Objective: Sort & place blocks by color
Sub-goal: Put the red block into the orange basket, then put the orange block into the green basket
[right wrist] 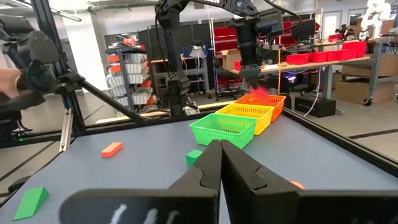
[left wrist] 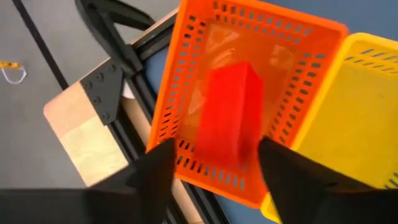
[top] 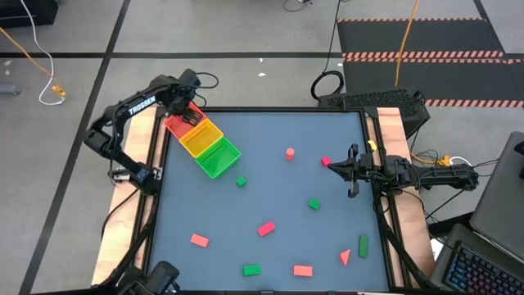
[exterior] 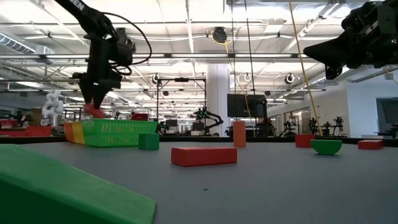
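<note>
Left wrist view is showing your left gripper (left wrist: pixel 214 165) releasing a red brick (left wrist: pixel 227 115) from widely parted fingers (left wrist: pixel 155 171) over the tray's (top: pixel 214 162) far-left red compartment. You're letting go of something light, rigid and likely slick; your right gripper (right wrist: pixel 219 149), fingers pressed together, is holding nothing at the counter's (top: pixel 270 188) right.

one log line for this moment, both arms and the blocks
left claw: open, releasing red block into tray's red bin | right claw: shut, empty, waiting at right edge | blocks on table: red and green, unsorted

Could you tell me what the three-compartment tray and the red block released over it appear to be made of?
The tray looks like thin moulded plastic: perforated mesh walls, saturated colour, slight sheen. The red block just released by the left end effector has smooth, matte, uniform faces, so painted wood or plastic; I cannot tell which.
</note>
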{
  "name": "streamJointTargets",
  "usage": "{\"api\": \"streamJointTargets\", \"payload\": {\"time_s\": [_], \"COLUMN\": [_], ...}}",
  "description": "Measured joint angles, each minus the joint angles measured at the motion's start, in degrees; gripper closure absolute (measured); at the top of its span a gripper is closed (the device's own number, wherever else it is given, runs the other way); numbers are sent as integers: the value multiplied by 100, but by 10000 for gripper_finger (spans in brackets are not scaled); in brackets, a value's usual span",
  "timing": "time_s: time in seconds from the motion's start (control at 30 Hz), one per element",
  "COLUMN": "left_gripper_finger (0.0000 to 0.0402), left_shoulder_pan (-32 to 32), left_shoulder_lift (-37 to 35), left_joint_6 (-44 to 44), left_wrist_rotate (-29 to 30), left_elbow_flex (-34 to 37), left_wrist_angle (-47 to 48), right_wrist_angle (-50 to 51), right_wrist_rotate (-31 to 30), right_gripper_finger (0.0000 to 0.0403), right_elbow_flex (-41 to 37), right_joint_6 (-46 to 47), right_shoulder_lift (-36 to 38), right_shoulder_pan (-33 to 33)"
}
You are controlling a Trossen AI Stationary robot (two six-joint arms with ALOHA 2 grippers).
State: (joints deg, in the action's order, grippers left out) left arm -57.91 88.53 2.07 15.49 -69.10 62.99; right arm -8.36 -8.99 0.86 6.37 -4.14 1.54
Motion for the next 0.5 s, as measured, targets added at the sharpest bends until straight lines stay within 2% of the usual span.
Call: {"api": "streamJointTargets", "payload": {"time_s": [0.13, 0.23, 0.37, 0.5], "left_gripper_finger": [93, 67, 59, 74], "left_shoulder_pan": [4, 37, 219, 647], "left_shoulder_lift": [-1, 0, -61, -274], "left_joint_6": [22, 77, 144, 177], "left_wrist_rotate": [2, 4, -176, -803], "left_elbow_flex": [0, 0, -1, -4], "left_wrist_angle": [15, 30, 291, 606], "right_wrist_angle": [0, 0, 0, 0], "right_wrist_rotate": [0, 2, 2, 1], "right_gripper_finger": [403, 403, 403, 403], "right_elbow_flex": [-1, -2, -2, -1], "right_joint_6": [0, 0, 0, 0], "right_shoulder_lift": [-1, -2, -1, 0], "right_shoulder_pan": [0, 0, 0, 0]}}
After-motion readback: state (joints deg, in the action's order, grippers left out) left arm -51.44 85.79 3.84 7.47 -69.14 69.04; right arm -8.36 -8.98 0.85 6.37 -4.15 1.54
